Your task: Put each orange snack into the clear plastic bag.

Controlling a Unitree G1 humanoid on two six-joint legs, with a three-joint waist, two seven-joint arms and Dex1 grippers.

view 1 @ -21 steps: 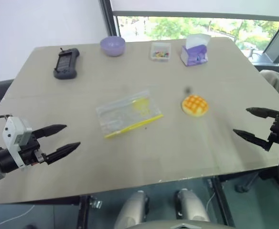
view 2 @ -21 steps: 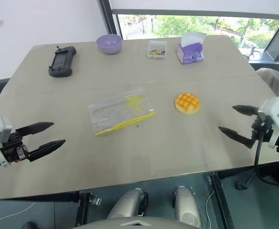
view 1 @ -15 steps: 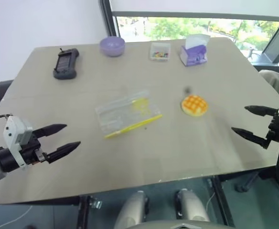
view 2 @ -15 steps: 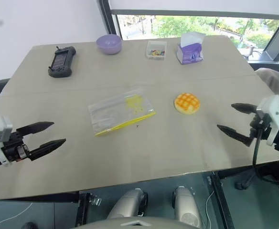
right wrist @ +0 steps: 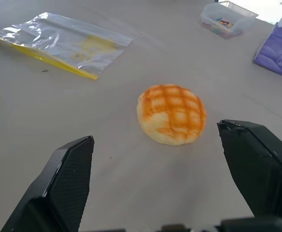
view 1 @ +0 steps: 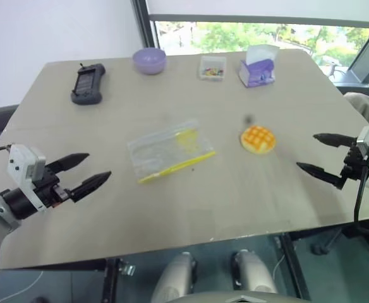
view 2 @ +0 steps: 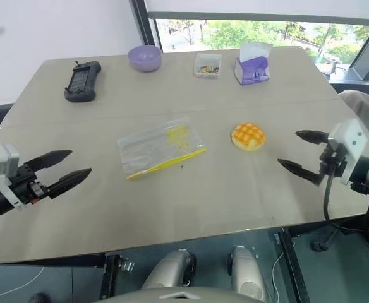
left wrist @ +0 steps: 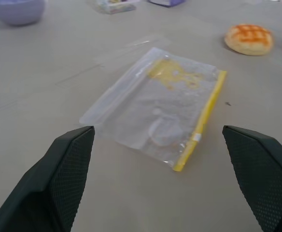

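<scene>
Orange snack (view 2: 248,136), round with a criss-cross grid on top, lies on the beige table (view 2: 191,196) a little right of centre, bare surface all round it. Clear plastic bag (view 2: 160,148) lies flat at about 9 o'clock from the snack, apart from it, its yellow seal strip along the edge nearer the robot and a yellow print near its far corner; nothing is inside it.

Left gripper (view 2: 67,168) hovers over the near left part of the table, at about 8 o'clock from the bag, black fingers spread wide and holding nothing; in the left wrist view the bag (left wrist: 162,108) sits between the two fingers (left wrist: 66,169), well ahead of them.

Right gripper (view 2: 296,152) hovers at about 4 o'clock from the snack, near it but not touching, fingers spread wide and empty; the right wrist view frames the snack (right wrist: 171,114) between them.

Along the far edge, at 12 o'clock: black handheld controller (view 2: 82,80), lilac bowl (view 2: 145,57), small clear box of coloured candies (view 2: 207,65), purple tissue pack (view 2: 253,65).
</scene>
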